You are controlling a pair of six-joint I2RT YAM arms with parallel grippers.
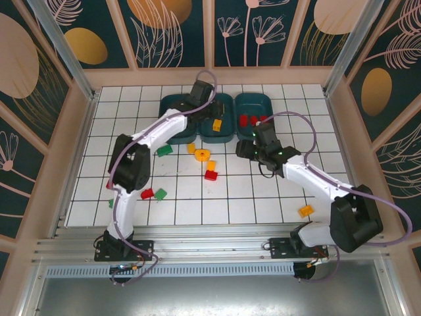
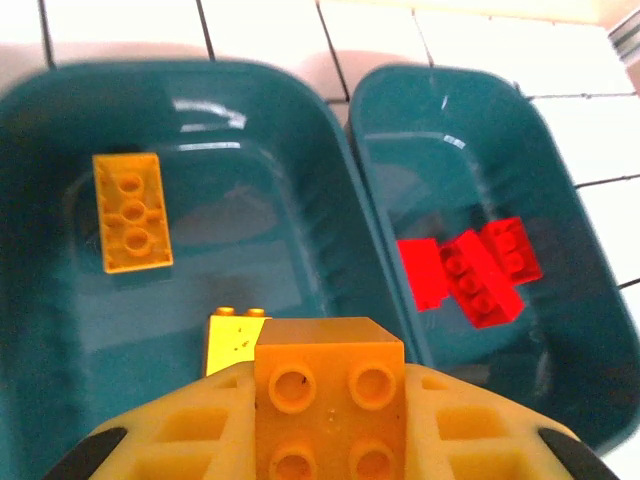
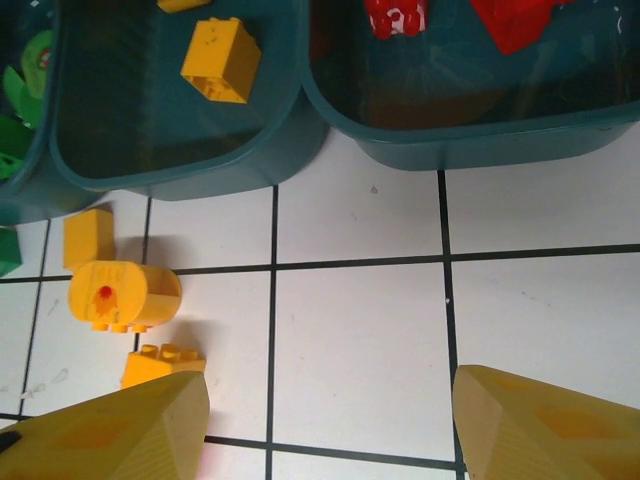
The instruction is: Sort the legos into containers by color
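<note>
Orange brick point(image 2: 330, 370): likely stiff, light, slick. Your left gripper point(image 2: 330, 445) clamps its flat sides over the middle container point(image 2: 150, 70); right gripper point(image 3: 330, 430) spread, empty.

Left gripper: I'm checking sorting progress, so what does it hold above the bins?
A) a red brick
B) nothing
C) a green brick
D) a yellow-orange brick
D: a yellow-orange brick sits clamped in the left gripper over the middle bin.
</note>
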